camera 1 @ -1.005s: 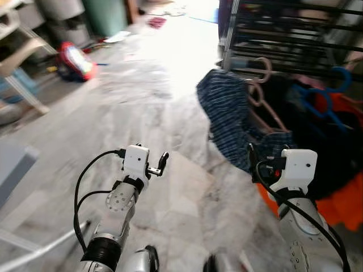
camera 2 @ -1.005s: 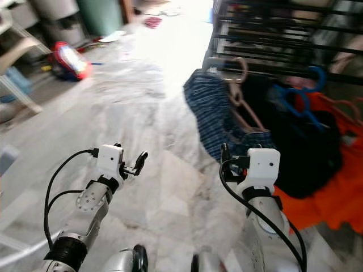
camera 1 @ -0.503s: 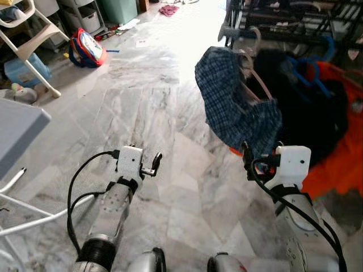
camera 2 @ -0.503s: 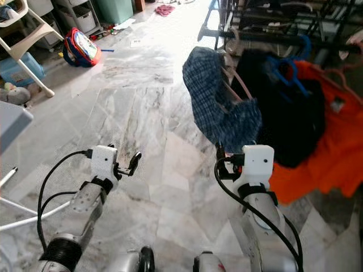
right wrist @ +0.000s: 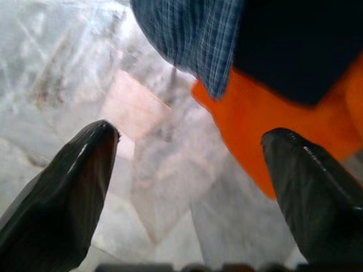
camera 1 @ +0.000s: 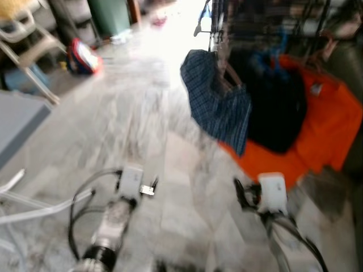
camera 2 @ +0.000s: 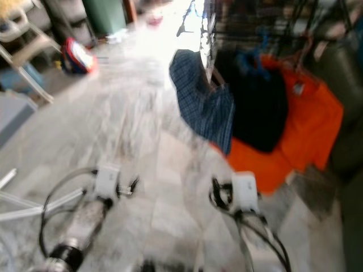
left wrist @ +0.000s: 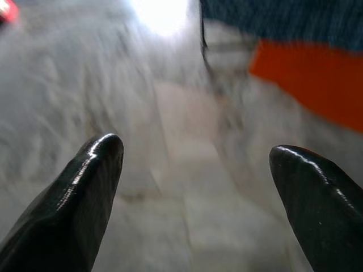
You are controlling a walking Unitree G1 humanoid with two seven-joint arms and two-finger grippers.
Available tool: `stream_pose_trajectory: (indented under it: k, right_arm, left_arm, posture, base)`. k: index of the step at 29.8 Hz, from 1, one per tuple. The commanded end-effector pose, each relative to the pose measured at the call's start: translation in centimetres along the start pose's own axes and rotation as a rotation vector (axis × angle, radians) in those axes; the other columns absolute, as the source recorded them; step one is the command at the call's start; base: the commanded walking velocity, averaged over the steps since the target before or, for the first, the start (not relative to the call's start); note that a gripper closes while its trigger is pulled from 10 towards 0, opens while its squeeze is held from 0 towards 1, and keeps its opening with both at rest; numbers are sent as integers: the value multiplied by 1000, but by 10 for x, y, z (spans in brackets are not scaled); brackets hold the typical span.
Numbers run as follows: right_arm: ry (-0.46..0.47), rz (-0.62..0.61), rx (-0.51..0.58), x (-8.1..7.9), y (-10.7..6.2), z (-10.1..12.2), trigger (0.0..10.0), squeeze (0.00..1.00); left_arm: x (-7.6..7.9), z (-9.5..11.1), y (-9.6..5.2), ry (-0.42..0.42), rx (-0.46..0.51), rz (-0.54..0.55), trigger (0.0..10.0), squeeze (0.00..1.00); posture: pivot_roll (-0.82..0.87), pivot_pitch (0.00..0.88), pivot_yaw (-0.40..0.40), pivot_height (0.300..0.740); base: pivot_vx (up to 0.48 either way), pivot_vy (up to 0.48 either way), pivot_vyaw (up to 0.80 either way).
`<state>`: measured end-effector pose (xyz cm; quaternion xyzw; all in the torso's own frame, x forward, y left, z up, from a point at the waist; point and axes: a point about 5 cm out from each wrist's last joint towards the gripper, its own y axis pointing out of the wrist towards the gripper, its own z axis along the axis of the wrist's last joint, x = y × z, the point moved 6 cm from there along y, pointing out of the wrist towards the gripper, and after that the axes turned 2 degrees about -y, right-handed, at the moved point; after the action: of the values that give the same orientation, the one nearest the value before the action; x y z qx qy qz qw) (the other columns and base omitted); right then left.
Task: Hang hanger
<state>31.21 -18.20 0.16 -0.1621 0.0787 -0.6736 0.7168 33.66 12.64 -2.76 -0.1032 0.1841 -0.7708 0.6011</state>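
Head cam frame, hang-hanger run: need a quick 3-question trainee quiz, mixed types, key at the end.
1. True or false: the right claw is open and holds nothing.
2. Which garment hangs nearest the robot's left side on the rack? A) blue plaid garment B) black garment C) orange garment
3. Fill in: the left claw is open over the ____ floor.

Key: 1 true; 2 A; 3 marble
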Motion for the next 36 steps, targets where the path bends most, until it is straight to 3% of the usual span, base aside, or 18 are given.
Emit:
stream_pose_trajectory:
  k: [1, 4, 7, 8, 10, 16, 20, 24, 30, 36]
  right_arm:
    - [17, 3, -88, -4, 0, -29, 10000, 0]
    - [83, -12, -188, -2, 1, -58, 10000, 0]
    - [93, -16, -201, -2, 1, -62, 10000, 0]
    - [133, -17, -260, -6, -1, -76, 10000, 0]
    - [152, -20, -297, -10, -2, -86, 10000, 0]
    - [237, -35, -430, -22, -13, -116, 10000, 0]
    - [203, 19, -541, -33, -30, -141, 10000, 0]
    - [161, 41, -562, -33, -36, -149, 10000, 0]
    - [226, -36, -576, -23, -44, -157, 10000, 0]
    - [239, -46, -588, -22, -46, -159, 10000, 0]
  left_arm:
    - [-9, -39, -12, -13, -140, 17, 10000, 0]
    - [-12, -65, -20, -43, -250, 17, 10000, 0]
    - [-12, -68, -22, -37, -266, 17, 10000, 0]
    - [-11, -87, -30, -34, -349, 11, 10000, 0]
    - [-11, -100, -36, -44, -409, 13, 10000, 0]
    - [-4, -118, -46, -76, -490, 10, 10000, 0]
    - [6, -131, -54, -73, -551, -24, 10000, 0]
    - [7, -134, -56, -55, -558, -34, 10000, 0]
    - [7, -136, -57, -36, -575, -33, 10000, 0]
    - [7, -135, -57, -13, -579, -39, 10000, 0]
  posture:
    - [-119, 95, 31, 740]
    - [-113, 84, 30, 740]
    - [-113, 84, 30, 740]
    - [-113, 70, 27, 740]
    - [-114, 66, 28, 740]
    - [-111, 63, 27, 740]
    - [-96, 40, 27, 740]
    - [-93, 33, 25, 740]
    - [-96, 33, 40, 740]
    - [-100, 37, 53, 740]
  base:
    - [0, 0, 0]
    - [0, 0, 0]
    - [0, 0, 0]
    - [0, 0, 0]
    - [0, 0, 0]
    - [0, 0, 0]
    - [0, 0, 0]
    - [0, 0, 0]
    - [0, 0, 0]
    - [0, 209, -181]
